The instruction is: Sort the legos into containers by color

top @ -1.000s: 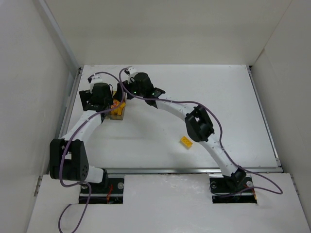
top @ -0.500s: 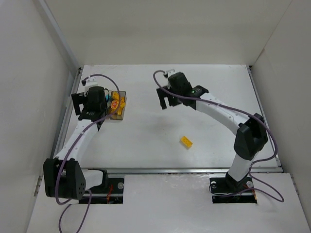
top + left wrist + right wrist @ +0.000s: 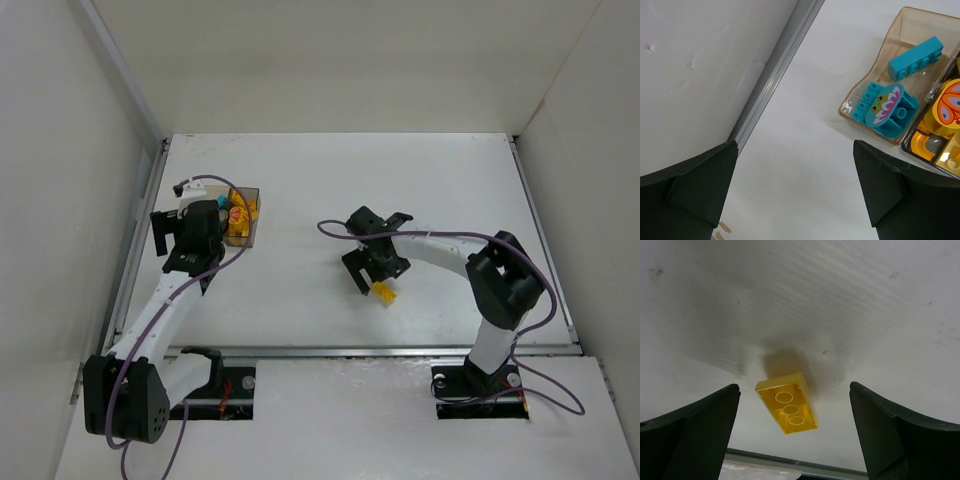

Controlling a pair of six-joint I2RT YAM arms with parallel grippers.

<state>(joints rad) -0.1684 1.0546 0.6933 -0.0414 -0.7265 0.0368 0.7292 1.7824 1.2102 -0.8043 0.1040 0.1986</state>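
At about 10 o'clock on the white tabletop (image 3: 450, 180) stand two small square boxes of translucent plastic, joined side by side. The tan-clear box (image 3: 879, 50) holds a long cyan brick (image 3: 916, 57) with a row of studs. It also holds a bigger cyan piece (image 3: 887, 107) with a printed round face on it. At 3 o'clock of this box, the dark grey box (image 3: 920, 145) holds orange and yellow pieces (image 3: 946, 107), smooth and glossy, one of them with a butterfly print.

The left end effector (image 3: 795, 150) is beside the boxes, at their 8 o'clock in the wrist view. Its dark fingers are spread wide and it holds nothing.

More to the right, at about 5 o'clock from the tabletop centre, the right end effector (image 3: 794, 389) hangs over a yellow brick (image 3: 787, 407). It is wide open, with one finger on each side of the brick, and neither finger touches it. The brick lies on the tabletop. It is rectangular and shiny, and shows three round rings on the face toward the camera.
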